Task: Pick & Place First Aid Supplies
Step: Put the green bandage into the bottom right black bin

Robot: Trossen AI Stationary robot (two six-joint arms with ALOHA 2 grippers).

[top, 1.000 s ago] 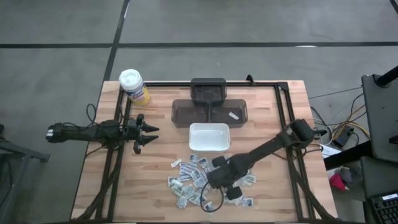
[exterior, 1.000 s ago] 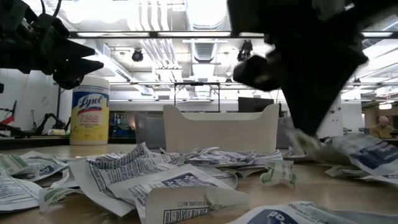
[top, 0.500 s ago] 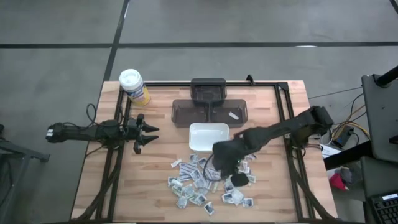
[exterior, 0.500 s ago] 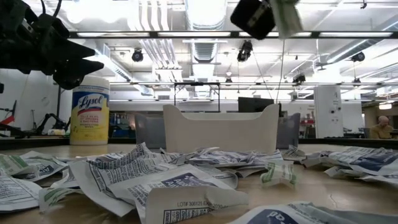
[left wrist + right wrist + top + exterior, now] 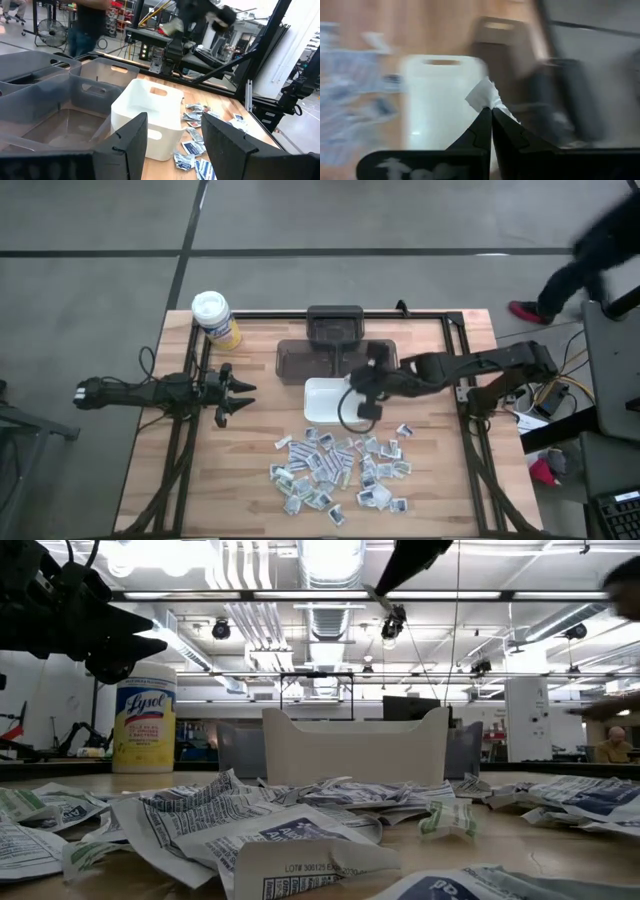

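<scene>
- right wrist view: right gripper fingers pinch just one corner of a packet, so it might slip before clearing the white tray.
- left gripper fingers sit apart, idle.

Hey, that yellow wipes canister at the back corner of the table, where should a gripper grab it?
Grip the canister around its yellow body, below the white lid, coming in level from the side. It stands upright and round, apart from the packets, with open table around it.

Crumpled packets lie before a white tray; possibly an arm overhead.
</scene>
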